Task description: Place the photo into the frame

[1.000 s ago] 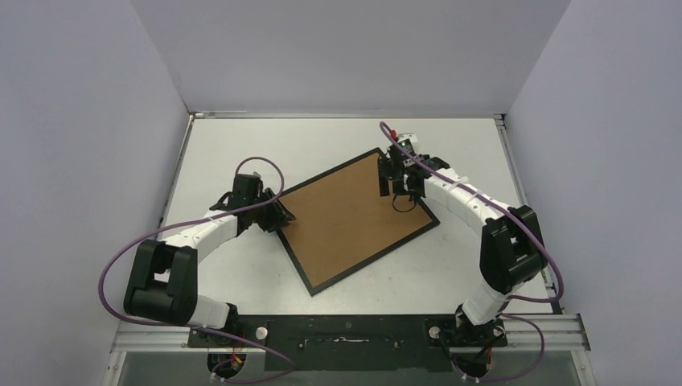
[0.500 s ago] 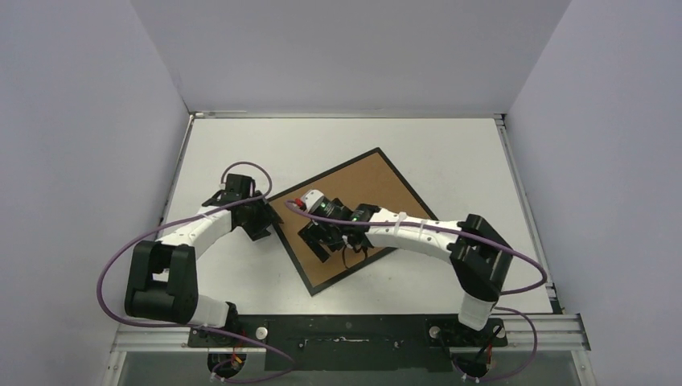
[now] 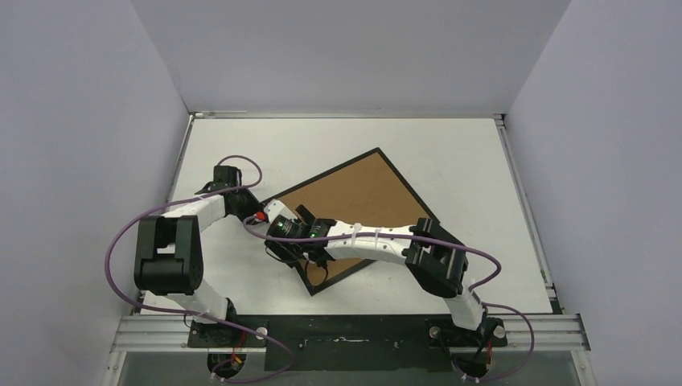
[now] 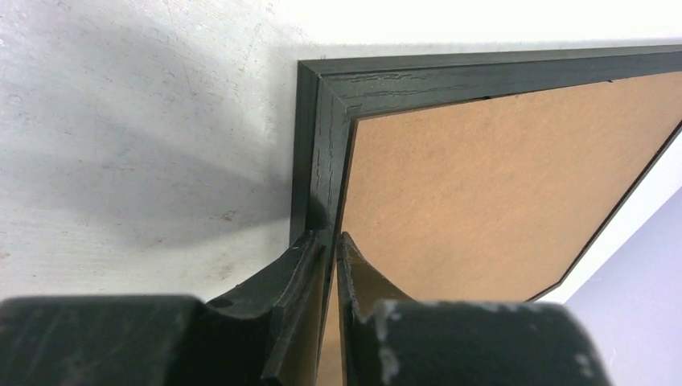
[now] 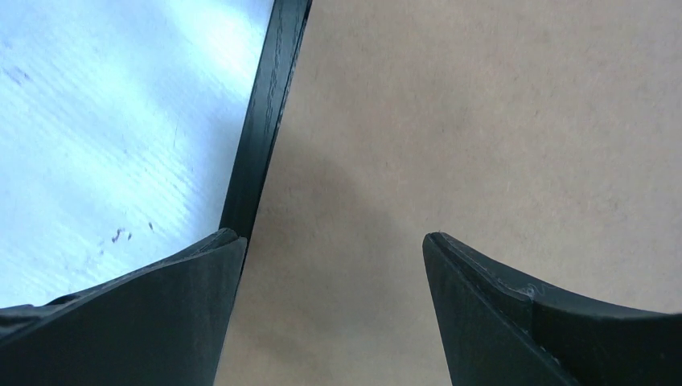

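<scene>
Here, wide right pincer [image 5: 330, 235] over frame [image 5: 265, 104].

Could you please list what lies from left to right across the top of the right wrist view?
White table → frame, its black rail → brown backing board.

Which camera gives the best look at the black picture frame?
The top external view: it shows nearly all of the frame, back side up, with the right arm crossing its near part. The left wrist view shows only two corners; the right wrist view only a strip of rim beside the brown backing.
</scene>
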Robot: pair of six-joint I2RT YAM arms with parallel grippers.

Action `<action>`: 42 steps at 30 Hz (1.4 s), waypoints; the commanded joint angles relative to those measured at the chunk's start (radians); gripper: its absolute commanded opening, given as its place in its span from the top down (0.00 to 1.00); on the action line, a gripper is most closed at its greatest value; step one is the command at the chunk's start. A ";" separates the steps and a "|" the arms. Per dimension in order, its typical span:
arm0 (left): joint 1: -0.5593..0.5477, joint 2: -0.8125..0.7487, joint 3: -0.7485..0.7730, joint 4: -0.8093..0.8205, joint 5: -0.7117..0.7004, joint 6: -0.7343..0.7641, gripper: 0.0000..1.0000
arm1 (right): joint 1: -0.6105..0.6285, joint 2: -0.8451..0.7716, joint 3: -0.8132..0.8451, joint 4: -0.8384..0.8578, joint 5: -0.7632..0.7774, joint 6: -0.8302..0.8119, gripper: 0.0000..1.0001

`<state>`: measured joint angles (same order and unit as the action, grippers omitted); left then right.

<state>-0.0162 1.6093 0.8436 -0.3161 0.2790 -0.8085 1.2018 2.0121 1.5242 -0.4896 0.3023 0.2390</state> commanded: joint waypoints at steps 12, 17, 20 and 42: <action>0.042 0.052 0.020 0.016 0.028 0.045 0.97 | 0.017 0.148 0.173 -0.038 0.154 -0.041 0.17; 0.067 0.010 -0.012 0.062 0.080 0.042 0.94 | 0.022 0.181 0.200 -0.061 0.179 -0.055 0.17; 0.069 -0.018 -0.021 0.079 0.080 0.045 0.91 | 0.032 0.190 0.204 -0.071 0.228 -0.067 0.18; 0.111 0.027 0.042 0.226 0.235 0.029 0.65 | 0.075 0.197 0.304 -0.051 0.598 -0.256 0.41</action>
<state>0.0872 1.6184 0.8345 -0.1650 0.4503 -0.7815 1.2922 2.2406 1.7840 -0.5503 0.8352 0.0074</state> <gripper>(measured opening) 0.344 0.602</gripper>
